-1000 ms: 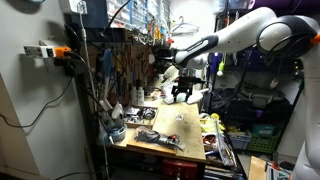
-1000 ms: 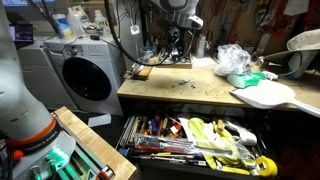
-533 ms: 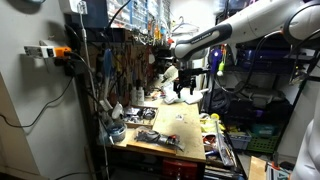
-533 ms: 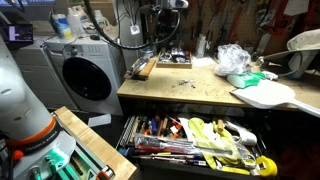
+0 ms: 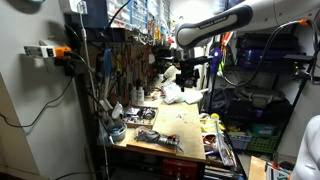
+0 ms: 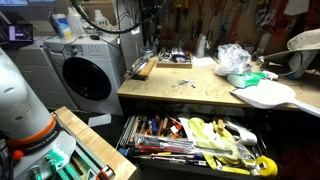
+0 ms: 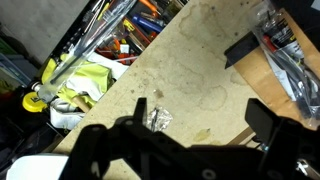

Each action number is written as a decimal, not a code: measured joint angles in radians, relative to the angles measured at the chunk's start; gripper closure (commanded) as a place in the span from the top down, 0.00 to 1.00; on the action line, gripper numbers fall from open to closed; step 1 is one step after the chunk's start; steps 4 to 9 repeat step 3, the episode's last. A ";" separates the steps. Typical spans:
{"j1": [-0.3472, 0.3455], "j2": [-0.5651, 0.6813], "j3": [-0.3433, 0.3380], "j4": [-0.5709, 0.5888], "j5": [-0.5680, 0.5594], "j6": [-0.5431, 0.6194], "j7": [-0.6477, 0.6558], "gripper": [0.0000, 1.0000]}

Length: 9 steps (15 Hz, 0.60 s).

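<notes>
My gripper [image 7: 200, 118] is open and empty, high above a wooden workbench [image 7: 200, 60]. In an exterior view the gripper [image 5: 186, 74] hangs well above the bench top [image 5: 178, 125]. A small crumpled piece of foil [image 7: 158, 118] lies on the bench just below my fingers in the wrist view, and it also shows in an exterior view [image 6: 185, 83]. The gripper is out of that exterior view.
An open drawer [image 6: 195, 138] full of hand tools sticks out below the bench front. A washing machine [image 6: 85, 72] stands beside the bench. A white plastic bag [image 6: 234, 57] and a white board [image 6: 268, 95] lie on the bench. A tray of tools [image 7: 292, 55] sits at one end.
The arm has risen higher above the bench. It has left the exterior view that looks at the drawer.
</notes>
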 measured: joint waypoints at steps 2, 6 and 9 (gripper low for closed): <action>0.000 0.012 0.000 0.001 0.000 0.001 0.000 1.00; 0.000 0.016 0.000 0.001 0.000 0.001 0.000 1.00; 0.000 0.016 0.000 0.001 0.000 0.001 0.000 1.00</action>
